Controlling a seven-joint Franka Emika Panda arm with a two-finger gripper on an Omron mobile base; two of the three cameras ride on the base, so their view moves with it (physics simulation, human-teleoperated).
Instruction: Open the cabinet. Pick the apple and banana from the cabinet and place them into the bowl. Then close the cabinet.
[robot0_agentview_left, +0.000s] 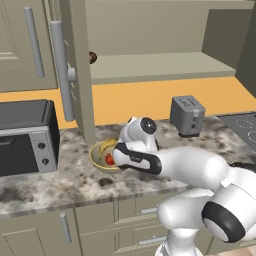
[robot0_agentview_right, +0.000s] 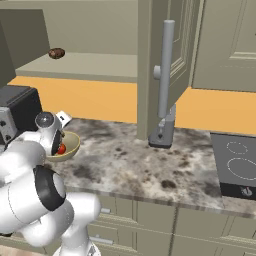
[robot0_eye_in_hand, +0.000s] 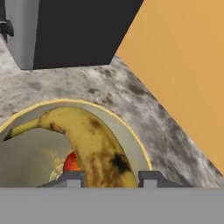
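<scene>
Claw (robot0_eye_in_hand: 111, 178) fingers are closing on either side of the banana (robot0_eye_in_hand: 94, 144), which lies in the bowl (robot0_eye_in_hand: 131, 135) on the marbled surface (robot0_eye_in_hand: 100, 87), the apple (robot0_eye_in_hand: 70, 162) lying inside at nine o'clock of the banana.

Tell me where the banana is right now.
In the hand view the banana sits between the tool's fingertips in the bowl, with the apple beside it in the bowl.

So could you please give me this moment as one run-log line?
gripper: shut on banana, in bowl | apple: in bowl | cabinet: open | small brown object: on shelf
</scene>
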